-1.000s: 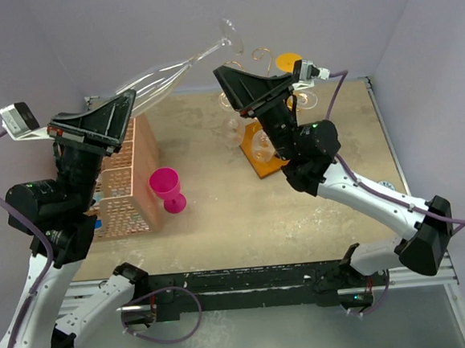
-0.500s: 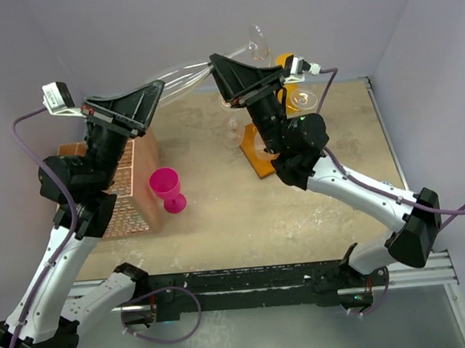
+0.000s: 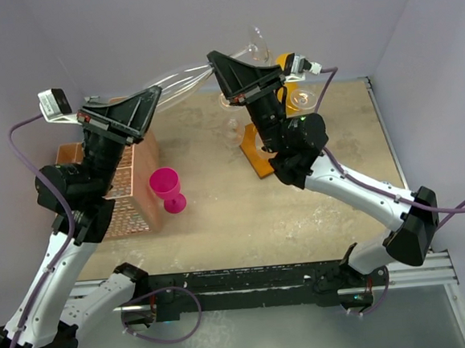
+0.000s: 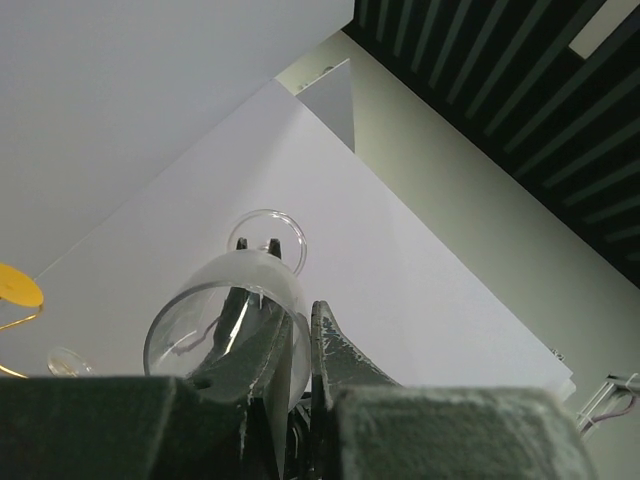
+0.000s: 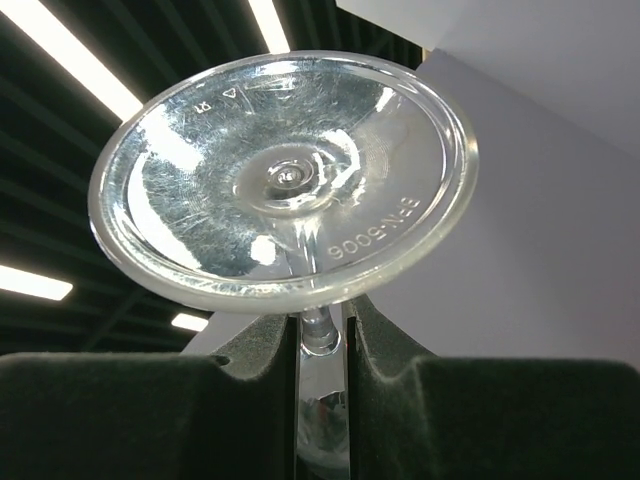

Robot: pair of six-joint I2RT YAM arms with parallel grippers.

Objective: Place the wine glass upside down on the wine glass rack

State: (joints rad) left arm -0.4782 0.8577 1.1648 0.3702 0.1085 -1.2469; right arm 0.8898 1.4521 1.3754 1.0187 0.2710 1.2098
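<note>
Right gripper tight on the wine glass stem, foot just above its fingertips.

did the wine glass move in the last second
Yes. The wine glass has shifted to the right; its foot is now closer to the top of the wine glass rack than a second ago.

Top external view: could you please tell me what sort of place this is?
Probably a robotics lab test cell: lilac panel walls box in a beige tabletop, a black metal rail carries the left arm and right arm, and the right wrist view shows a dark ceiling with strip lights.
</note>
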